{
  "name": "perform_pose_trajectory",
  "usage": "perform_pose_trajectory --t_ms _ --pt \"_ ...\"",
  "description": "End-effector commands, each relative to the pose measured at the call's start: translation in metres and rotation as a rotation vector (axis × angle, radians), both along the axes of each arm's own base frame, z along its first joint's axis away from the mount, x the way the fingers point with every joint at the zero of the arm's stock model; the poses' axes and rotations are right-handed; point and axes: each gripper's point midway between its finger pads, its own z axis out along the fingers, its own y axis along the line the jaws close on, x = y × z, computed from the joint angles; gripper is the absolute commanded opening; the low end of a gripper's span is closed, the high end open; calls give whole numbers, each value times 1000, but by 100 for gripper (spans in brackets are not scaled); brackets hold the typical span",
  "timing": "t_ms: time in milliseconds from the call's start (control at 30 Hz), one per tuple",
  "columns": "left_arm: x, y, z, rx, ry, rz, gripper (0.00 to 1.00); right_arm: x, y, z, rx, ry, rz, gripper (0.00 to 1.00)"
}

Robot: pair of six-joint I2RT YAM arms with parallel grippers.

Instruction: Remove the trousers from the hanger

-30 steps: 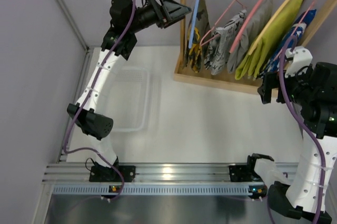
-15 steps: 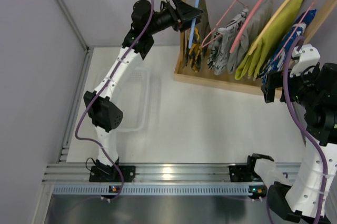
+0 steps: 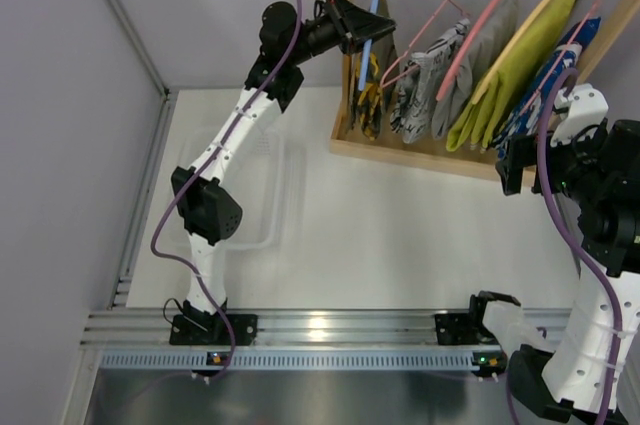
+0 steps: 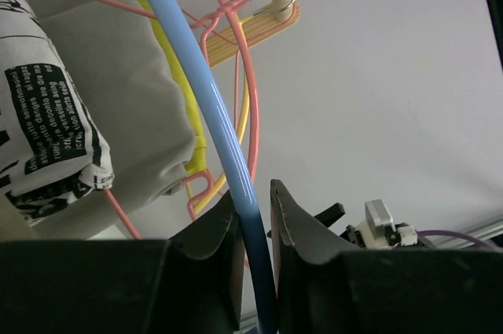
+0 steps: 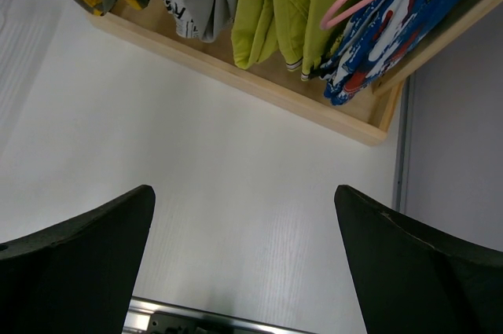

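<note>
Left gripper (image 4: 253, 192), arm stretched high toward the rack (image 3: 400, 150), pinches the hanger (image 4: 202, 90); right gripper (image 5: 244, 192) gapes empty.

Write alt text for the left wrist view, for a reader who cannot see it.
The left arm's jaws are closed on the thin light blue hanger, whose bar runs up and to the left out of frame. Behind it hang pink hangers, a grey garment and a black-and-white printed garment, against a pale wall.
</note>
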Motion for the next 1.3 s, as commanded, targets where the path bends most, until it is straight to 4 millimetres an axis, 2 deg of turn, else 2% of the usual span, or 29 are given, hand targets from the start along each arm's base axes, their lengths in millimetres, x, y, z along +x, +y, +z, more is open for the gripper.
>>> perform_pose_trajectory --t_ms 0,67,167,433,700,900,1133,1267 --pt "-18 13 54 -107 -159 10 20 -1 -2 1 2 -13 -13 99" --pt "-18 14 63 -122 -208 28 8 -1 -1 -1 6 -7 -12 99" --pt "-22 17 75 -136 -254 44 0 -2 0 0 10 -9 -7 99" --pt "-40 25 110 -190 -446 88 0 -3 2 -2 7 -3 6 100" --pt "-78 34 145 -213 -625 115 0 -4 4 3 7 -18 22 99" --pt "-95 40 153 -201 -663 104 0 -3 6 11 3 -42 36 99" --pt "-122 56 172 -220 -692 103 0 0 8 18 -3 -57 57 99" --pt "-133 60 170 -216 -646 74 0 4 12 29 10 -87 72 99"
